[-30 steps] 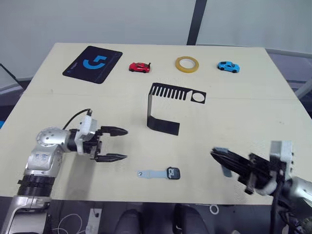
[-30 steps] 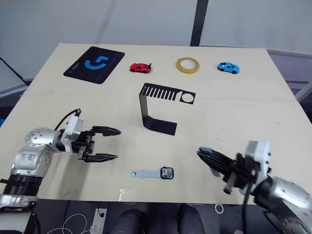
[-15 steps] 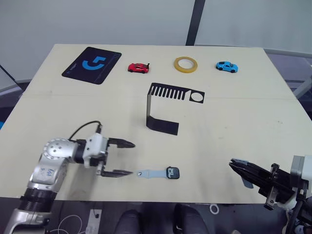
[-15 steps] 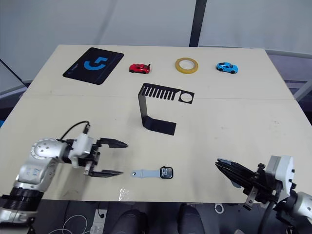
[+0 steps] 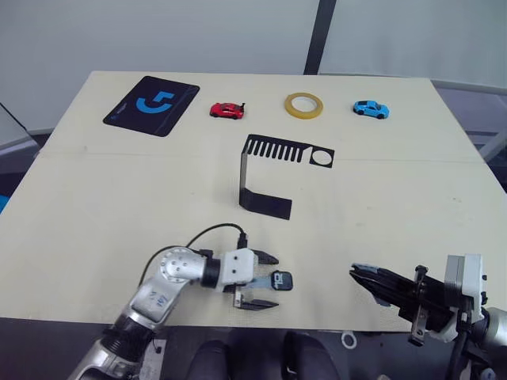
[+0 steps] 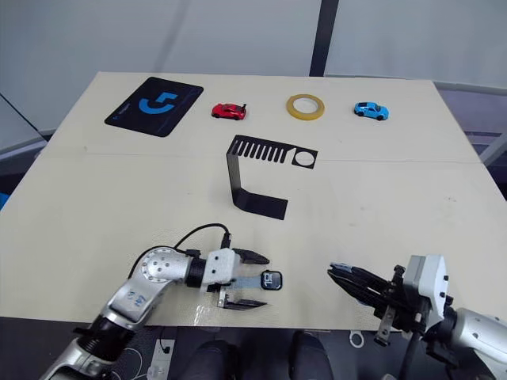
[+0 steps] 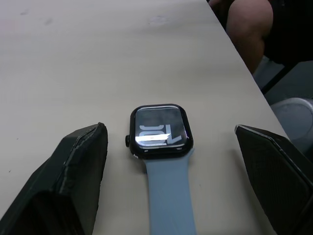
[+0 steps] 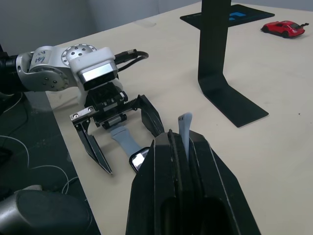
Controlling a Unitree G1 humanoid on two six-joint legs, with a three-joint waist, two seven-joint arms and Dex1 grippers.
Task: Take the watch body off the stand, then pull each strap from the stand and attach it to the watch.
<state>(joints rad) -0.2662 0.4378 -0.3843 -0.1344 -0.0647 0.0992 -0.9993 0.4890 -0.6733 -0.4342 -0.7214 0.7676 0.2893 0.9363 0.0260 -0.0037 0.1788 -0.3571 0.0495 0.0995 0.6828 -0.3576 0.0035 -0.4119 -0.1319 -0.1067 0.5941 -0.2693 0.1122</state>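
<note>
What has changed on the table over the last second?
The left gripper, open, slid along the front edge to straddle the watch and its attached strap, not yet closing. The right gripper drew back toward the front edge, then came partway in again, shut on the second strap. Watch, stand and other items stayed put.

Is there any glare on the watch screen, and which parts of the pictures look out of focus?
Left wrist view: a bright streak of reflected light crosses the watch body, partly washing out its digits; the left gripper's fingers look soft at the frame edge. Right wrist view: the right gripper's fingers in the foreground are blurred.
</note>
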